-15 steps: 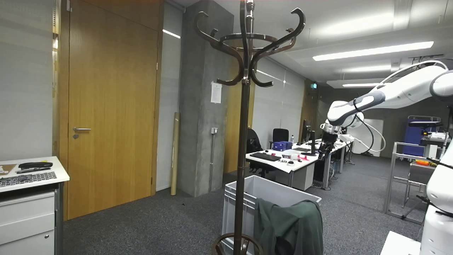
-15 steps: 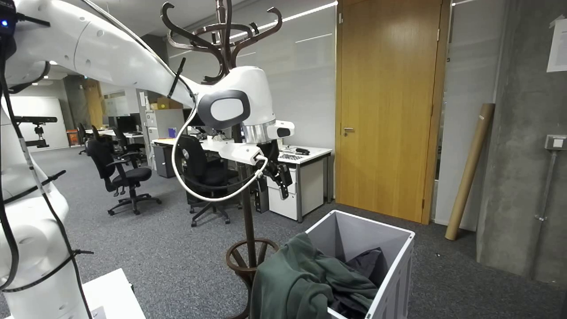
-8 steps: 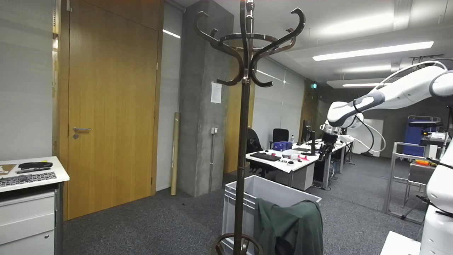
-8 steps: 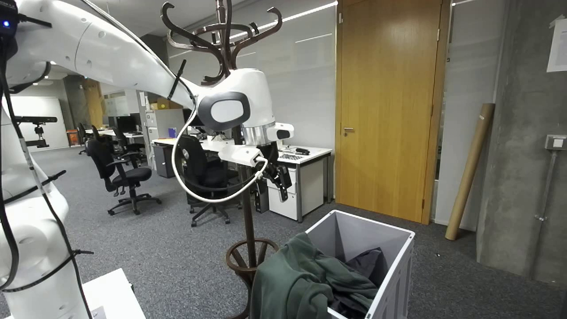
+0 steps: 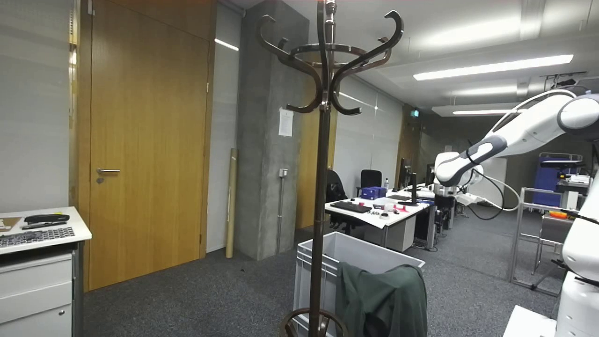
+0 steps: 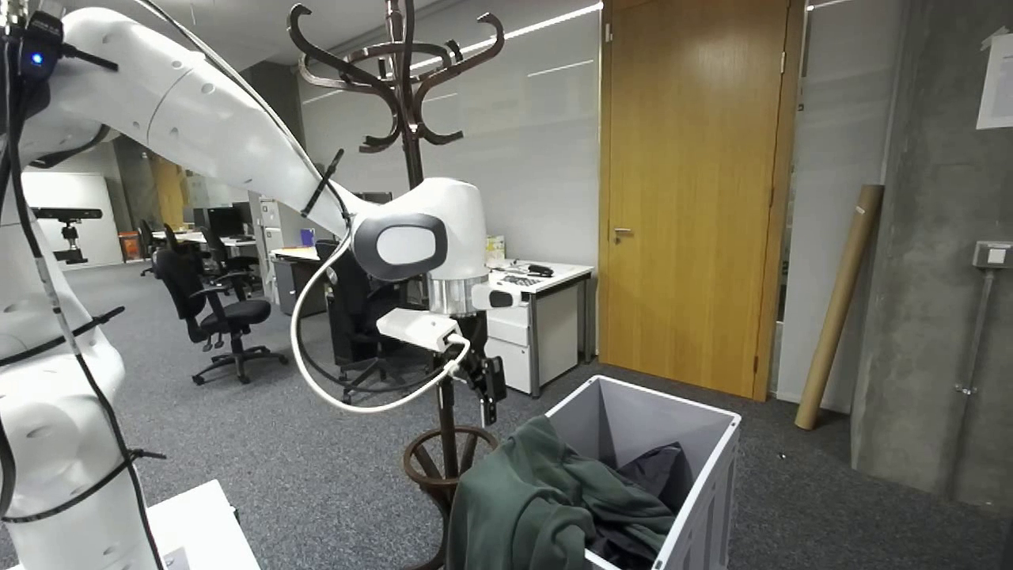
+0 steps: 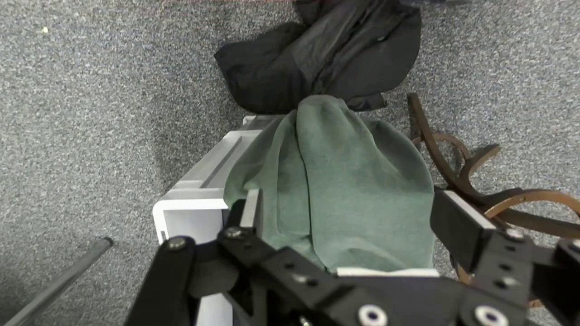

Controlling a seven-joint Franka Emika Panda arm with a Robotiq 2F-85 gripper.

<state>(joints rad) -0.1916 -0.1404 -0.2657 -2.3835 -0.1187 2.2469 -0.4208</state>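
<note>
My gripper [image 7: 358, 210] is open and empty, its fingers wide apart. It points down above a dark green garment [image 7: 340, 154] without touching it. The green garment hangs over the side of a grey plastic crate [image 7: 195, 192], with part of it inside. In an exterior view the gripper [image 6: 487, 408] hangs above and left of the garment [image 6: 522, 499], close to the brown coat stand's pole. In another exterior view the gripper [image 5: 441, 224] hangs to the right of the crate [image 5: 374, 252]. A black garment [image 7: 335, 59] lies near the crate in the wrist view.
A brown coat stand [image 5: 323, 187] with curved hooks stands beside the crate; its base [image 7: 435, 154] shows in the wrist view. Dark clothing [image 6: 661, 467] lies inside the crate. A desk [image 6: 554, 277], office chairs [image 6: 229, 309] and a wooden door [image 6: 688, 198] stand behind.
My gripper has moved down and slightly back toward the robot base, mostly within the last half second. The garments, crate and coat stand have not moved.
</note>
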